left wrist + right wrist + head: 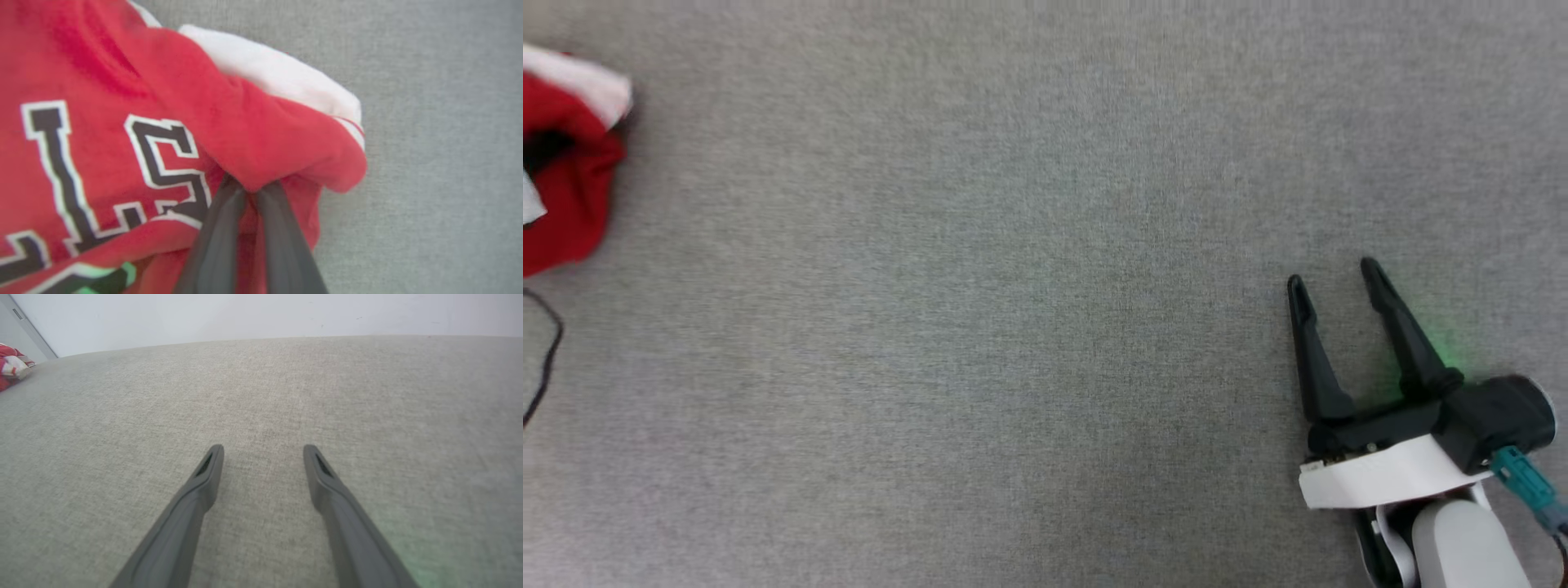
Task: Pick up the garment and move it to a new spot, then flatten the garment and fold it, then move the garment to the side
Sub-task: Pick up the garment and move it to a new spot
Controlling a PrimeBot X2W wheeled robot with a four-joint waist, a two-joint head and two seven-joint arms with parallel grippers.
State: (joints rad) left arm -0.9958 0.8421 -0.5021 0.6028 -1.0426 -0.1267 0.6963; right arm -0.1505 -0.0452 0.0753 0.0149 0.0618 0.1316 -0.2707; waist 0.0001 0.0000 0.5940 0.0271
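The left gripper [251,188] pinches a fold of the crumpled red, white-sleeved jersey shirt [102,73], jaws nearly together. At near right, the right gripper [1331,273] spreads wide, empty.

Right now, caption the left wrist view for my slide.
Left gripper pinching a fold of the crumpled red garment, grey cloth surface alongside.

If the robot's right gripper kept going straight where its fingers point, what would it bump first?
Probably nothing nearby: the right gripper points across the grey woven fabric surface toward a pale wall. The crumpled red-and-white garment sits far left, off its line.
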